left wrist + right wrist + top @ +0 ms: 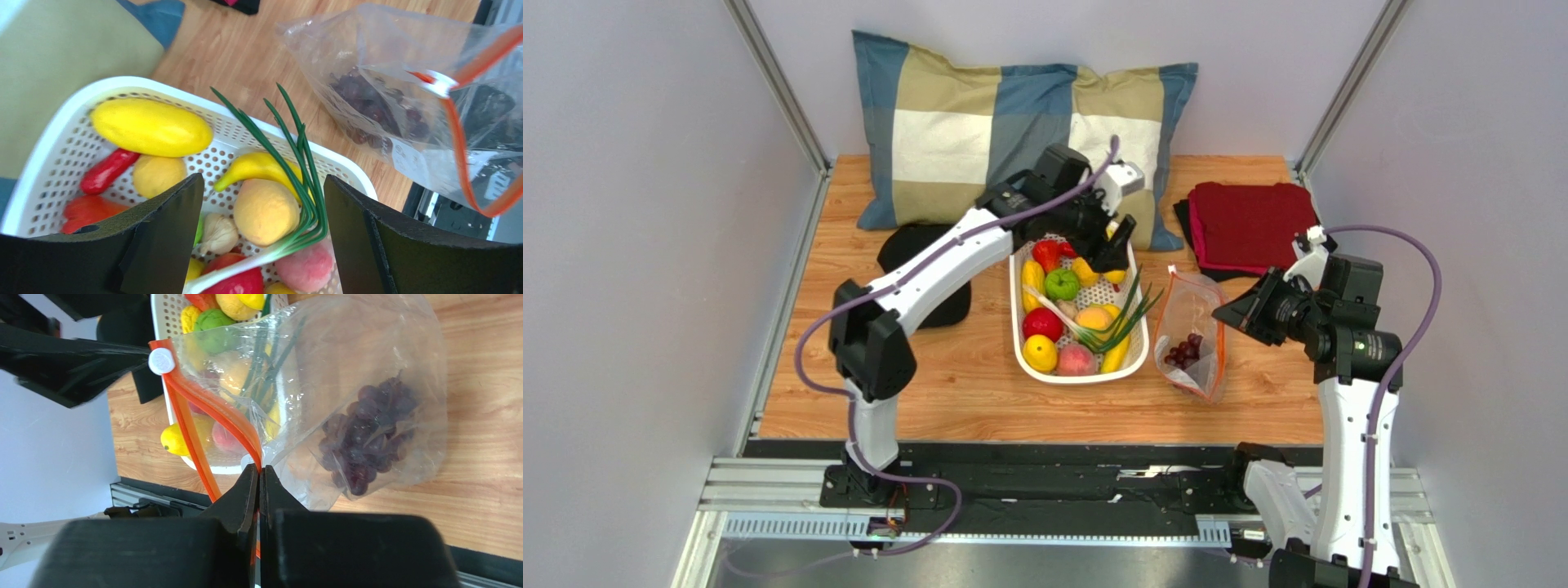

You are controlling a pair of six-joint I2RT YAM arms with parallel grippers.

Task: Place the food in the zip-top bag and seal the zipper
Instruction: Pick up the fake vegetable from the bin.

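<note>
Wooden table (940,395), zipper (212,406) within right gripper (259,476)

left end effector (1102,245) over basket (1078,379) | grapes (1183,352) in bag (1193,299)

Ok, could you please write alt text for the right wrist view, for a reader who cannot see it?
The right end effector, fingers shut, pinches the orange-red zipper of a clear zip-top bag holding dark purple grapes over a wooden table. Beyond it stands a white basket of colourful food.
</note>
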